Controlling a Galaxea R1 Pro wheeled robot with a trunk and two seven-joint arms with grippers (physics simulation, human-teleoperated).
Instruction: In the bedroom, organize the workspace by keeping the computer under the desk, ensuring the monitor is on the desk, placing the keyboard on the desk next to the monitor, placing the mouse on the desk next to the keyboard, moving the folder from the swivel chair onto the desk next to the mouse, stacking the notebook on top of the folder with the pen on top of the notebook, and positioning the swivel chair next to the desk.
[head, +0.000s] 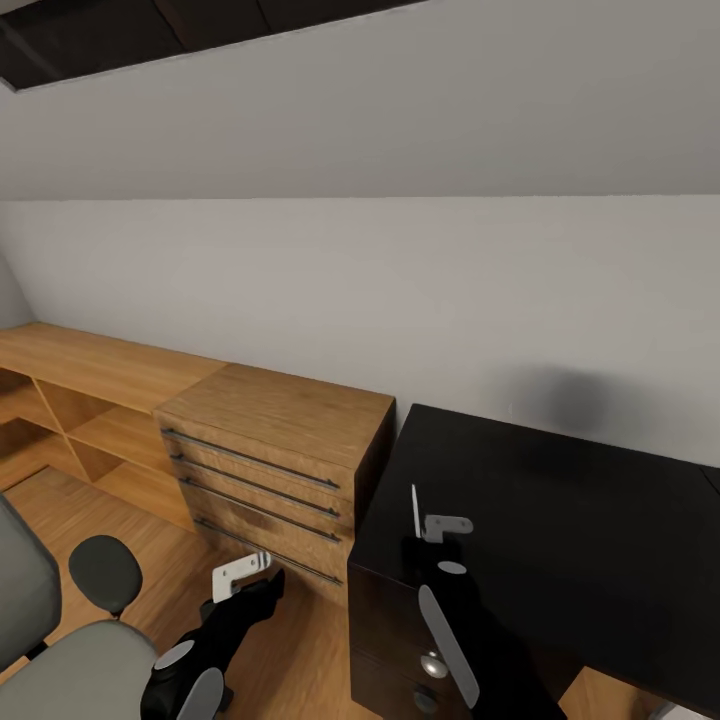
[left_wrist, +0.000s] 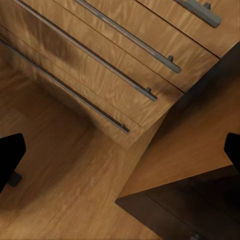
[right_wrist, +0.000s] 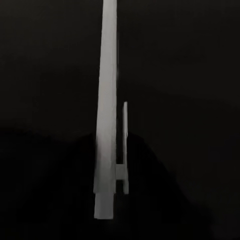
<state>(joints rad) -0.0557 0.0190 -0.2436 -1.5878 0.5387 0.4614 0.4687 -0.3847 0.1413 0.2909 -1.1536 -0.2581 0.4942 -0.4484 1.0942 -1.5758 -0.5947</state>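
Pen (head: 416, 511) gripped in right gripper (head: 425, 528), whitish long axis upright, tip protruding beyond fingers above black desk (head: 560, 520), left gripper (head: 241, 572) spread wide over floor, facing wooden drawer unit (head: 270, 455), grey swivel chair (head: 60, 640) beside left arm.

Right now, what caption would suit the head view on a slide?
Right claw holds a whitish pen above the black desk, beside the wooden drawer unit.

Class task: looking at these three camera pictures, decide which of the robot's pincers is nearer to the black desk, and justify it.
Right. The right pincer holds the pen directly above the desk top, near its corner. The left pincer hangs over the wooden floor, in front of the drawer unit, beside the desk.
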